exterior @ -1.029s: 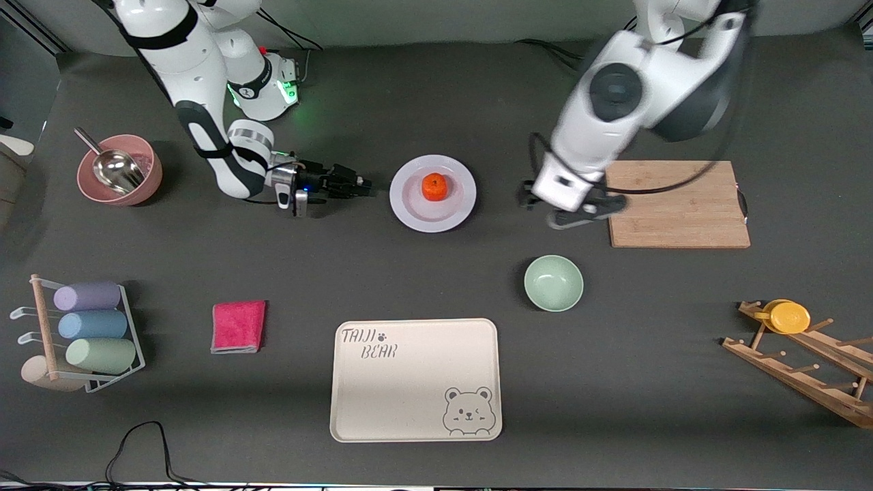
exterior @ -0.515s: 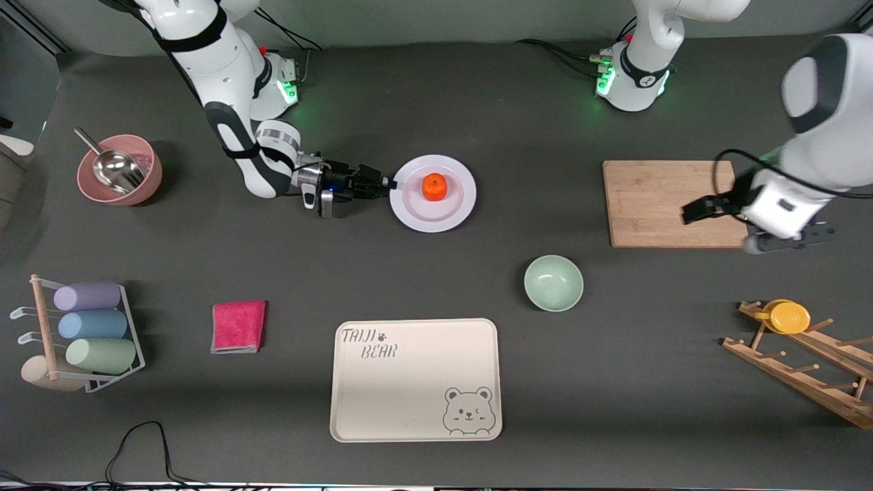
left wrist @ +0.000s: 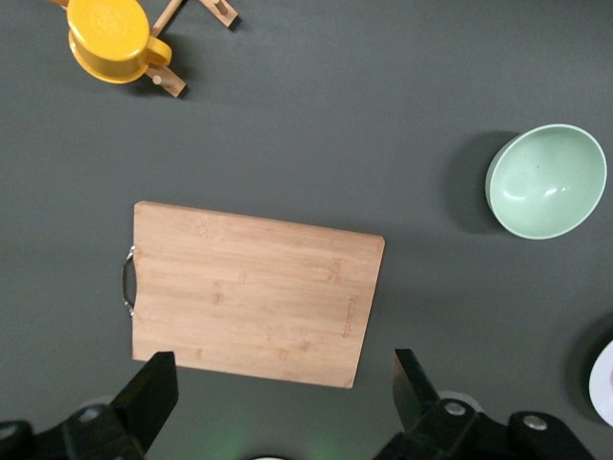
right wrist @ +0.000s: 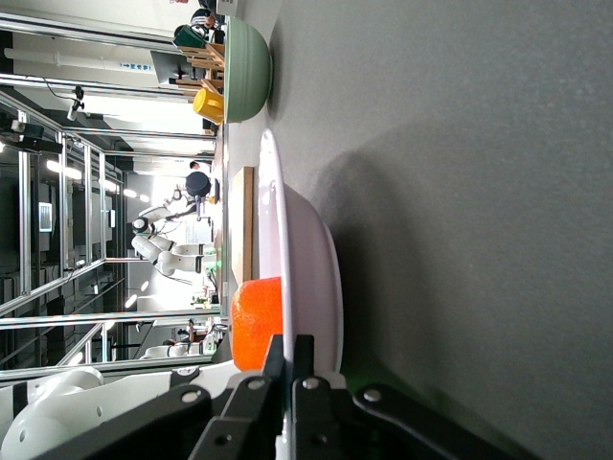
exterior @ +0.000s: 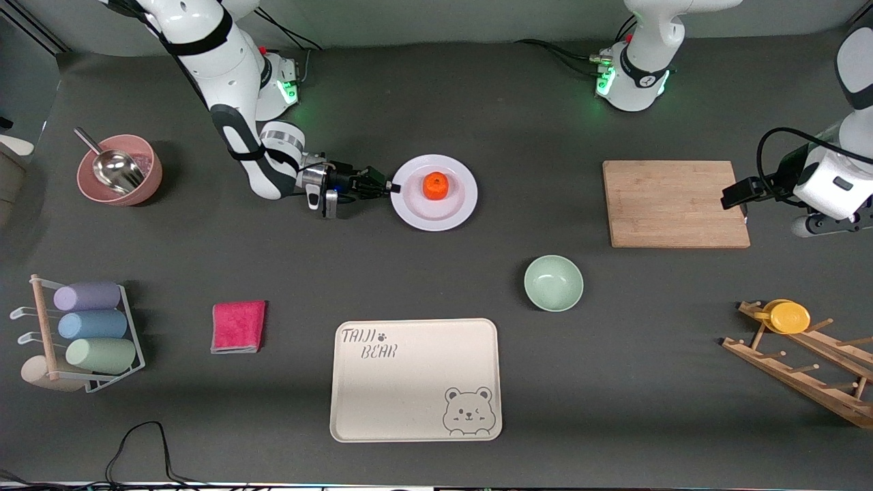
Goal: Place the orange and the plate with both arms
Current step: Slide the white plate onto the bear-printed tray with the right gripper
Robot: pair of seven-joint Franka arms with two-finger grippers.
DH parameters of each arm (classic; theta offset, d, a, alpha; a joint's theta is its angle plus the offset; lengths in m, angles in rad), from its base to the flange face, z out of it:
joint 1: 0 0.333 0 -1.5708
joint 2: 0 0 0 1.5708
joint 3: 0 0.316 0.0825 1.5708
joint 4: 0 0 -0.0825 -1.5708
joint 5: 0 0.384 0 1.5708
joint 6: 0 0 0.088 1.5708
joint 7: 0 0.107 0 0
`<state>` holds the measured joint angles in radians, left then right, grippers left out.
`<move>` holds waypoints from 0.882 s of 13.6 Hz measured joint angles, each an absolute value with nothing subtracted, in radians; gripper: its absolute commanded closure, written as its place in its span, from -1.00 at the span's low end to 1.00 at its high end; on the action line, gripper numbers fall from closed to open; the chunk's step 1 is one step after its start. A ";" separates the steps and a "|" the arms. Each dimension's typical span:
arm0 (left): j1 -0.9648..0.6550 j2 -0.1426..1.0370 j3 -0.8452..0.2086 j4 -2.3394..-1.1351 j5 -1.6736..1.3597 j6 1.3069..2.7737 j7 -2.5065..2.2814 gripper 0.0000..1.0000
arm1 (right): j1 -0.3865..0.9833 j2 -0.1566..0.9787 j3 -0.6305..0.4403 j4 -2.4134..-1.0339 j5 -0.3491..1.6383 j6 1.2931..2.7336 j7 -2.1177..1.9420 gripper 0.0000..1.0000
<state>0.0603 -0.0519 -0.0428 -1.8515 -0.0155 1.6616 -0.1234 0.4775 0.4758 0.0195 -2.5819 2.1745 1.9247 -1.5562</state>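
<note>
I see the orange [exterior: 435, 185] sitting in the middle of the plate [exterior: 458, 210], so I judge that half done. The plate rests on the bench, between the pink bowl [exterior: 120, 170] and the cutting board [exterior: 675, 203]. My right gripper [exterior: 389, 185] is at the plate's rim on the pink-bowl side, jaws clamped on that rim. My left gripper [left wrist: 278, 402] hangs over the cutting board's outer end, jaws apart and empty. Left to do, I reckon: carrying the plate to its place.

Pale-green bowl [exterior: 553, 283], wooden cutting board [exterior: 675, 204], bear tray [exterior: 415, 380], pink cloth [exterior: 238, 326], yellow cup [exterior: 787, 316]
</note>
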 measured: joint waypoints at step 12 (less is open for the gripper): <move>0.107 -0.050 -0.119 -1.735 0.017 1.538 -0.142 -1.00 | 0.304 0.182 0.016 -2.462 1.858 1.992 -1.036 1.00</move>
